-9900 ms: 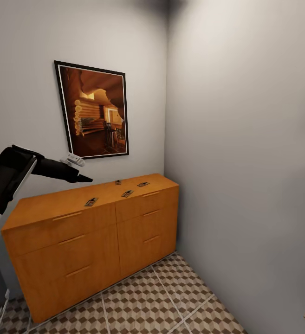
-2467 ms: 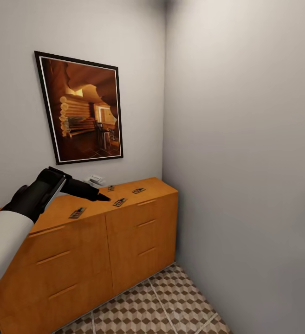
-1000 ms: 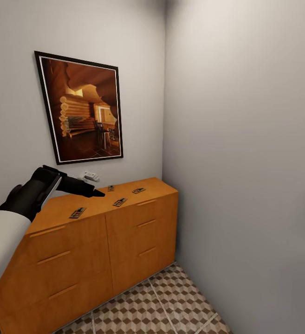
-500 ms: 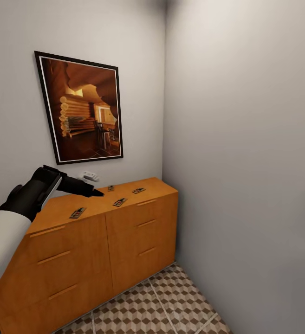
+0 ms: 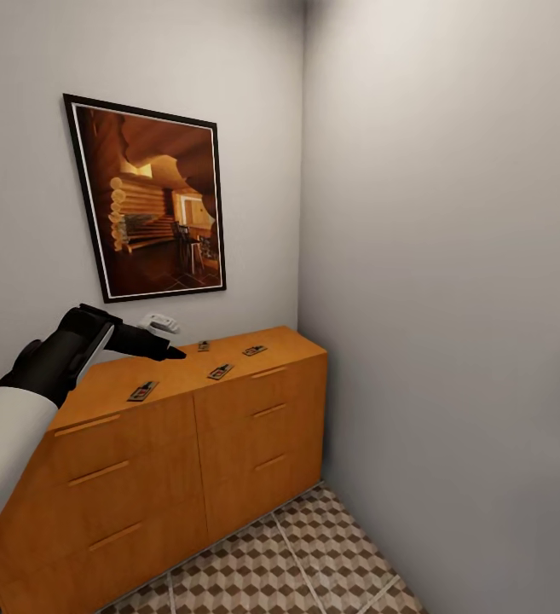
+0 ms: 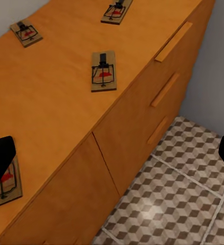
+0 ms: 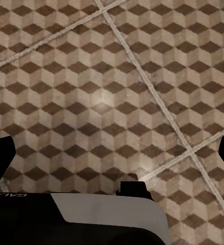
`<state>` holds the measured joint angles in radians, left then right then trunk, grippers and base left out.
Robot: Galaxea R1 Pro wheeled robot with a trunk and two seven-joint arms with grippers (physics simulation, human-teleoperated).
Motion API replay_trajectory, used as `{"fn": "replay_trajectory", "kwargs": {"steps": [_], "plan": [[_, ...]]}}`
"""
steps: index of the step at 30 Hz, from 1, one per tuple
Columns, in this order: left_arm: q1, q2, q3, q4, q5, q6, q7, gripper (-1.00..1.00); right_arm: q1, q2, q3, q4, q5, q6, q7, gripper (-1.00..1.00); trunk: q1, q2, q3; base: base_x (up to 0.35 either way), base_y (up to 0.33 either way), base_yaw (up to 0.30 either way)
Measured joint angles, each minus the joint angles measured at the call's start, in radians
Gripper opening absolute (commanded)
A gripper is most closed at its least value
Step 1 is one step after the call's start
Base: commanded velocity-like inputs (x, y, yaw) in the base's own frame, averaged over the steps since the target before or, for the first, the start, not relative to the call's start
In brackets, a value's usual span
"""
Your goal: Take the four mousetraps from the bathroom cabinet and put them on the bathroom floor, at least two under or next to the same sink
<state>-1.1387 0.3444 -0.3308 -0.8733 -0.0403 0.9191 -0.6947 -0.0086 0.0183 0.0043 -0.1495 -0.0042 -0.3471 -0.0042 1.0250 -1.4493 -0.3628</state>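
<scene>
Floor [image 5: 314, 554]: cube-pattern tiles on the near right, in front of the cabinet. No trap lies on them. The right wrist view looks straight down on bare tiles.
Cabinet [image 5: 228, 443]: stands against the far wall, in the corner, all drawers shut. The view has closed in on it since ten seconds ago, so the base has moved up. The view has been steady for the last two and a half seconds.
Picture [image 5: 147, 200]: hangs on the far wall above the cabinet; no part in the task.
Left gripper [image 5: 173, 351]: hovers over the cabinet top, its fingers [image 6: 0, 159] wide apart with nothing between them. Two and a half seconds ago its tip was lower and close beside the middle trap. It has since risen slightly and drawn back left.
Right gripper [image 7: 112, 153]: jaws apart, empty, pointing down at the floor.
Mousetraps [image 5: 221, 371]: all four lie flat on the cabinet top, well apart and in unchanged places. One is near left [image 5: 142, 390], one far [image 5: 204, 345] and one far right [image 5: 254, 350].
Meaning for the task: the first approach ended without a grasp, so no trap is yet taken. The retreat probably precedes a re-aim. All four pickups, and the carry to the sink, remain to be done.
</scene>
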Motion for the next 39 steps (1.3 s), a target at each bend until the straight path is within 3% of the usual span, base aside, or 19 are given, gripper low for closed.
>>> {"fn": "replay_trajectory", "kwargs": {"steps": [17,29,39], "plan": [[0.000,-0.002,0.000,0.001,0.002,0.000,0.004,1.00,0.000,0.000,0.000,0.000,0.000,0.000,0.000,1.00,0.000,0.000,0.000,0.000,0.000,0.000],[0.000,-0.018,-0.001,0.018,0.003,0.000,0.004,1.00,0.000,0.000,0.000,0.000,0.000,0.000,0.001,1.00,0.000,0.000,0.000,0.000,0.000,0.000],[0.000,-0.023,-0.001,0.028,0.003,0.000,0.004,1.00,0.000,0.000,0.000,0.000,-0.001,-0.001,0.001,1.00,0.000,0.000,-0.010,0.000,0.000,0.000]]}}
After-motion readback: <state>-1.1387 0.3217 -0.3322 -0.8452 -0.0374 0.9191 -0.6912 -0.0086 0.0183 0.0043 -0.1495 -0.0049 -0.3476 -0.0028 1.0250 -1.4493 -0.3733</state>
